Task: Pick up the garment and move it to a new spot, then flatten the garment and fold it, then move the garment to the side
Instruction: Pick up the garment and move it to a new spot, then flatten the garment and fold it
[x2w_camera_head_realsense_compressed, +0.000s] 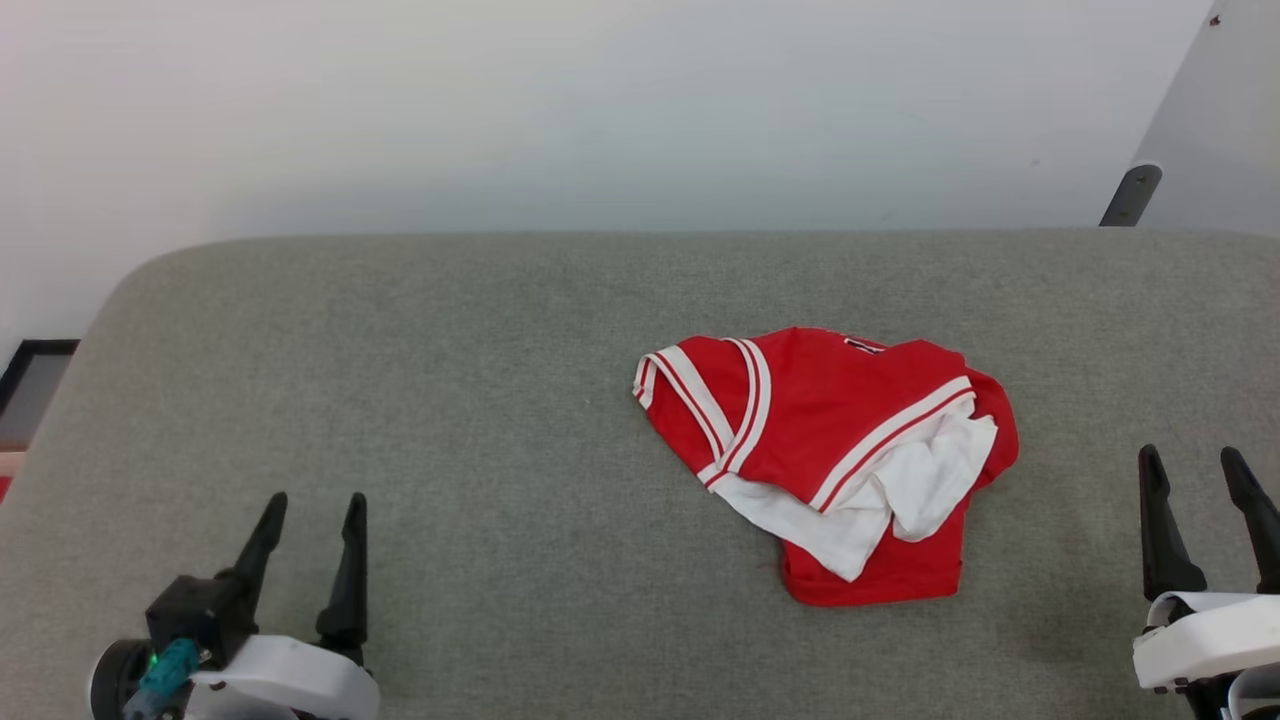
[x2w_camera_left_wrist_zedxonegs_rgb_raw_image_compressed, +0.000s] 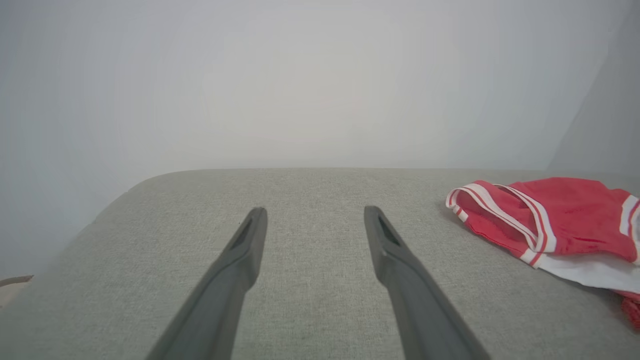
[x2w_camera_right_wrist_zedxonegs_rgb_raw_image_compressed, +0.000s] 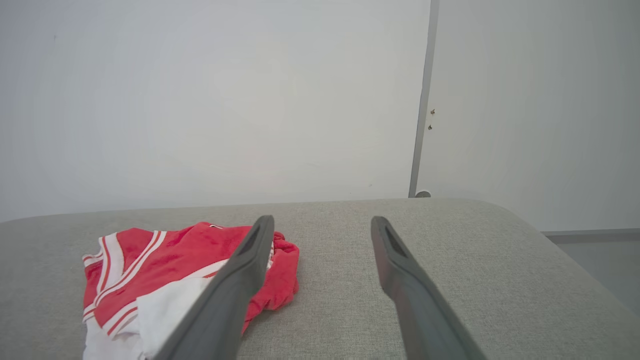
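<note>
While the shirt (x2w_camera_head_realsense_compressed: 830, 440) sits crumpled on the table (x2w_camera_head_realsense_compressed: 450, 400), the left gripper (x2w_camera_head_realsense_compressed: 316, 500) and right gripper (x2w_camera_head_realsense_compressed: 1188, 452) hang apart from it. All fingers (x2w_camera_left_wrist_zedxonegs_rgb_raw_image_compressed: 240, 280) spread, holding nothing.

Bright, even light — hazy wrist views

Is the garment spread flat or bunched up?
Bunched up: the garment lies in a crumpled heap on the grey surface, red layers overlapping white fabric.

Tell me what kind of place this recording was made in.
Probably a bare indoor test room, not a lived-in home: a grey fabric-covered surface with rounded corners, a plain white wall behind it, a pale door or panel at the right. A crumpled red garment lies on the surface.
</note>
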